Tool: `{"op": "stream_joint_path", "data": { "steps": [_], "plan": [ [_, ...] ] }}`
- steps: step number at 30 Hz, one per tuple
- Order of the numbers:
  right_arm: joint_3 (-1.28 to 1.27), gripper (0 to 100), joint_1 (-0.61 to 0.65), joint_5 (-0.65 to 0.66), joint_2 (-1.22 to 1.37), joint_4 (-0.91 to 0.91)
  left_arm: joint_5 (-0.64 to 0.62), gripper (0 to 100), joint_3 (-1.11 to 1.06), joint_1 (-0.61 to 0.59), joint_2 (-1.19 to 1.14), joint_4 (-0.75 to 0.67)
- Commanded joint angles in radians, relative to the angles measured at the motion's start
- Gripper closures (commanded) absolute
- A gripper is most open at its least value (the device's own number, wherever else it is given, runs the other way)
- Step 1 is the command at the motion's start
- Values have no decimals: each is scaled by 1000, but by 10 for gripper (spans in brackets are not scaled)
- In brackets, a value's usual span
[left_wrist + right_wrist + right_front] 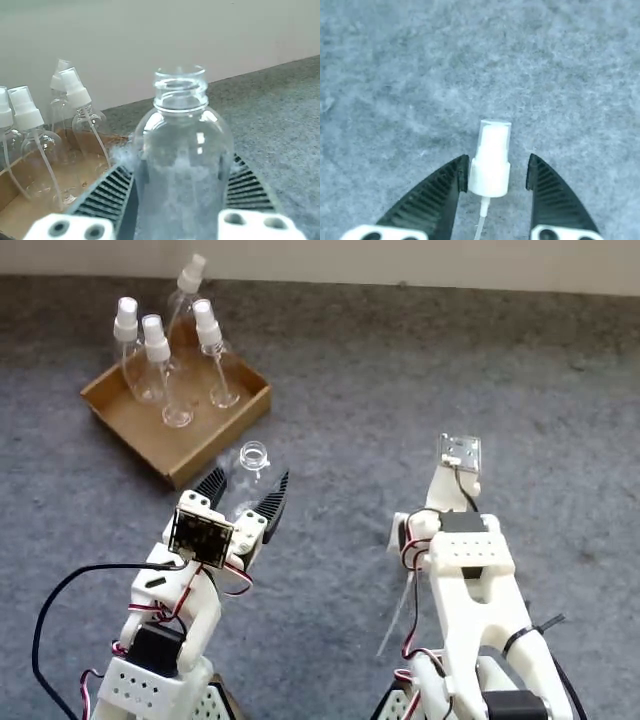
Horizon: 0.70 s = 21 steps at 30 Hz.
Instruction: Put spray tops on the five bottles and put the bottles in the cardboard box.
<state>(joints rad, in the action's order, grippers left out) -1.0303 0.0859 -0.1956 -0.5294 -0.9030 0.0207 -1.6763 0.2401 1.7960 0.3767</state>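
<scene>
A clear bottle (253,462) with an open neck and no top stands between the fingers of my left gripper (250,482), which is shut on its body. The left wrist view shows the bottle (181,150) close up, with ribbed fingers (107,192) pressed against both of its sides. A white spray top (491,157) lies on the grey carpet between the fingers of my right gripper (497,161), which is open. One finger touches its collar and the other stands apart. Its thin tube (396,612) shows beside the right arm (470,570).
The cardboard box (215,445) sits at the far left, just beyond the left gripper. Several bottles with spray tops (160,370) stand in it, and they appear in the left wrist view (82,130) too. Grey carpet covers the table; a pale wall runs along the back.
</scene>
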Motion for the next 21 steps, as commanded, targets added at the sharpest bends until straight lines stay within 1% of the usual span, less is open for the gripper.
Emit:
{"op": "stream_joint_path", "data": {
  "steps": [1,4,9,12,17,21],
  "plan": [
    [15,818,4,-11,-33,-36,-8,940,-19,12,24,-17],
    [13,818,4,-11,-22,-31,-8,940,-19,12,24,-17],
    [5,819,4,-11,-22,31,-8,940,-19,12,24,-17],
    [5,820,4,-11,-21,31,-8,940,-19,12,24,-17],
    [4,879,8,-9,-21,30,-8,940,-19,12,24,-17],
    [4,881,8,-5,-21,27,-8,940,-19,12,24,-17]
  ]
}}
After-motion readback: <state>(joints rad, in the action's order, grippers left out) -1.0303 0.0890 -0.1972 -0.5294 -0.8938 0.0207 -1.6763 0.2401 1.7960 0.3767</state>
